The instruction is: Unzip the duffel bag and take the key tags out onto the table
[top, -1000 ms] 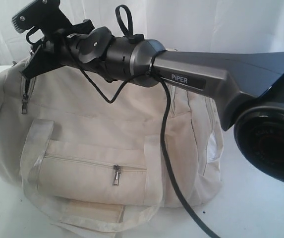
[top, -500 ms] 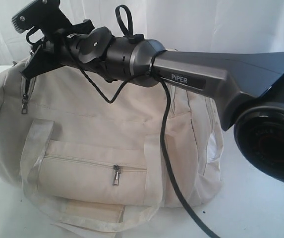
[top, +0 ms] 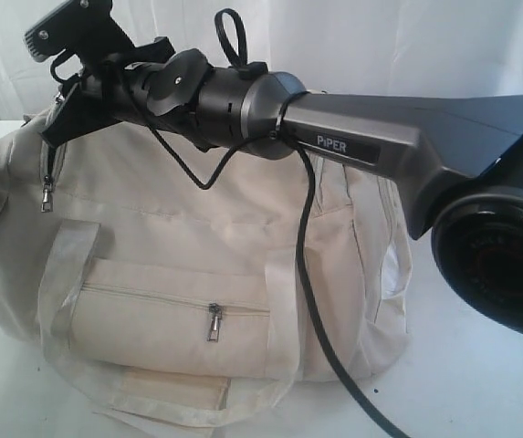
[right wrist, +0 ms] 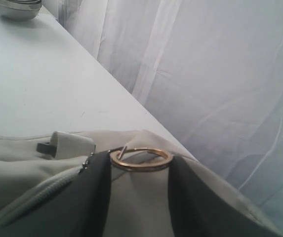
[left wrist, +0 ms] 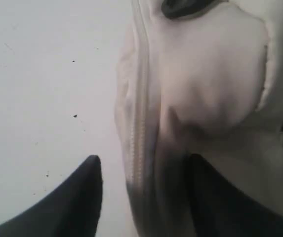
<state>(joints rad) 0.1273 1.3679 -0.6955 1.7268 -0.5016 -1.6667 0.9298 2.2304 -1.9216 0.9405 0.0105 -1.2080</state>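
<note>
1. So, biggest thing first: a broad plain white table [top: 480, 383], with a sheer white curtain [top: 380, 46] hanging behind it.
2. The large cream-white fabric duffel bag [top: 151, 228] sits on that table. Its front pocket faces the exterior camera and its pale webbing straps are slumped down in front.
3. A dark grey right arm [top: 371, 137] comes in from the right of the exterior view. It reaches across the top of the bag to its upper left end, and a thin black cable [top: 311, 274] droops from it over the bag's front.
4. The left gripper [left wrist: 145, 160] is at one end of the bag, jaws apart on either side of a zipped seam. One finger is against the fabric and the other is over bare table with a visible gap, so it's not clamping anything.
5. The right gripper [right wrist: 140, 160] is down on the bag's top, jaws narrow and pinched on a brass-coloured metal ring [right wrist: 141, 167], which touches both fingers.
6. A rounded shiny metal bowl [right wrist: 15, 7] sits far off on the table, well apart from the bag.
7. That ring lies roughly flat, just beside the zip slider and a little white fabric tab [right wrist: 69, 144].
8. Smallest is a metal zip pull [top: 214, 321] hanging on the front pocket.
</note>
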